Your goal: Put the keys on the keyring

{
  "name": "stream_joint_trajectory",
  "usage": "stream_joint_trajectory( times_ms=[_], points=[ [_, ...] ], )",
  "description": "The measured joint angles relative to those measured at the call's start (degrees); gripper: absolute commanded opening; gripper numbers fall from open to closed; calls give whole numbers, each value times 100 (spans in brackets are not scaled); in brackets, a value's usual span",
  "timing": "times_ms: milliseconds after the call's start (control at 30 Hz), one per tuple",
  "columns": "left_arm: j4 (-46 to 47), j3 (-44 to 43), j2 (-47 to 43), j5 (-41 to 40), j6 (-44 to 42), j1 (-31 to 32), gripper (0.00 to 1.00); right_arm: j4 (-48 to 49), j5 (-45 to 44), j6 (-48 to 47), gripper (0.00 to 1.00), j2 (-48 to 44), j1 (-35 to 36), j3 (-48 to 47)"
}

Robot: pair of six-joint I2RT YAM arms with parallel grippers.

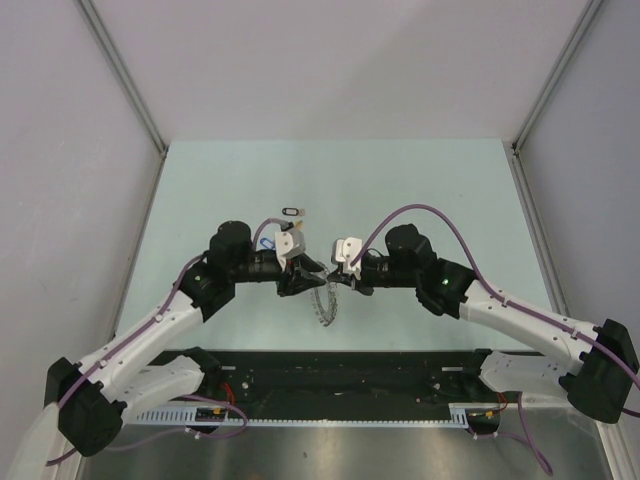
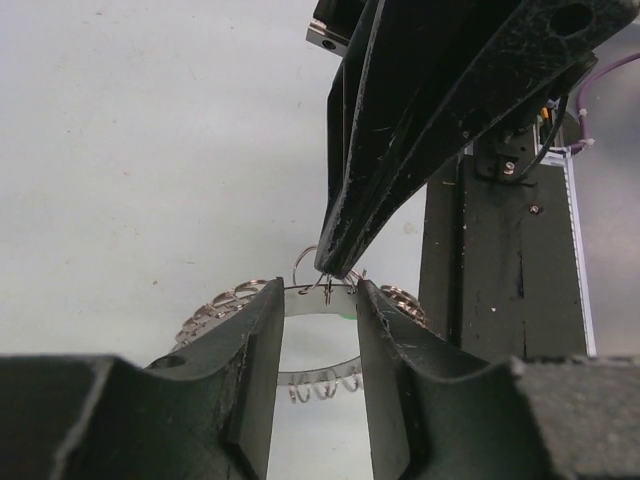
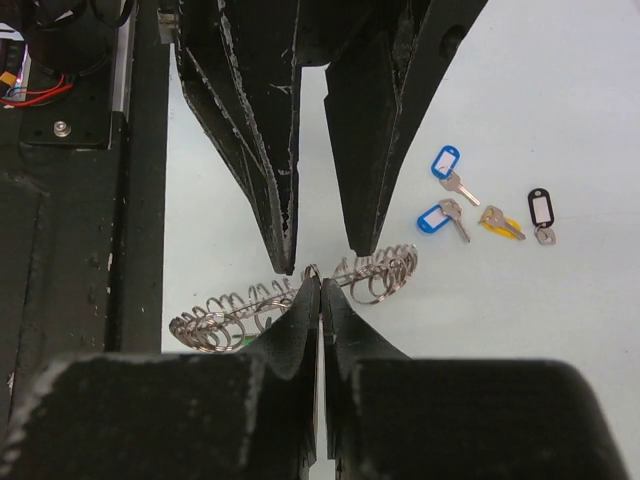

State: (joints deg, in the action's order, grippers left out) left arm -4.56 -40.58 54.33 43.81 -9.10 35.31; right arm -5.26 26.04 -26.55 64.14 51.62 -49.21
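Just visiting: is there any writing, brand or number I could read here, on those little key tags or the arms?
No text can be read in any view.
Upper blue key tag and black key tag: white inserts look blank, though too small to be sure.
Left arm and right arm: no legible brand or number.

Lit bright and even from overhead, down onto the pale mint-green tabletop [image 1: 400,190]. Barely any shadow there, just soft smudges beneath the arms. Sharp edge to edge from the top camera. Blurred and dark up close on the black left gripper fingers [image 2: 250,400], detail swallowed. Crisp on the coiled silver wire ring [image 3: 215,315], glinting. Slightly washed out across bare table at the left wrist.
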Motion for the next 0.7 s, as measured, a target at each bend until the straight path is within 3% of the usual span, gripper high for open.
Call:
stream_joint_trajectory(
  times_ms=[700],
  points=[
    [-48,0,308,7,-153,76,18,2,39,63,0,-2,-4,0]
  ],
)
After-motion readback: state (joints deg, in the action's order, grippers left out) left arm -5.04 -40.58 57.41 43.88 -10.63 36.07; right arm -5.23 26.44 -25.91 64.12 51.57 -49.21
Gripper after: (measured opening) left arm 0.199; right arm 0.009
